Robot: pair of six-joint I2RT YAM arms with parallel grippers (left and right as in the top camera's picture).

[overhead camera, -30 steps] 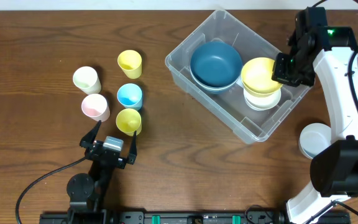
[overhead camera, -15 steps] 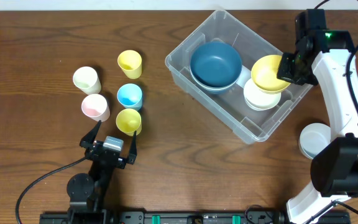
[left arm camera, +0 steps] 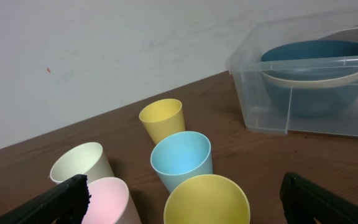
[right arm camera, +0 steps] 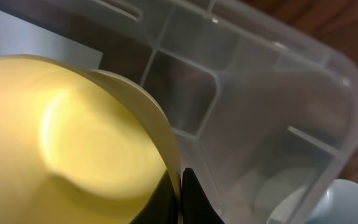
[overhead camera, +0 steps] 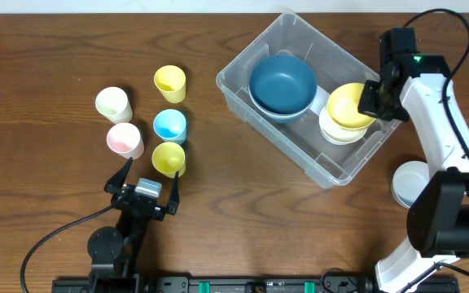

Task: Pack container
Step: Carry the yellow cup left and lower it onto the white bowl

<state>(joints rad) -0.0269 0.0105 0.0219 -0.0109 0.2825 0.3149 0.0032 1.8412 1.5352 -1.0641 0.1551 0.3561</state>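
Descent is the change: the yellow bowl [overhead camera: 347, 106], rim pinched in the closed right gripper [overhead camera: 369, 101], has sunk nearly onto the white bowl [overhead camera: 336, 132] inside the container [overhead camera: 271, 130] at the table's [overhead camera: 55, 65] right rear, so release seems next; the left gripper [overhead camera: 151, 169] waits wide open by 5 cups [overhead camera: 169, 124].

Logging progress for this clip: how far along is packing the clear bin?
Done: a dark blue round bowl sits in the large clear plastic container. In hand: the right gripper, shut on a yellow bowl, holds it over a white bowl inside. Left: five small plastic cups by the open left gripper, plus a pale round dish outside.
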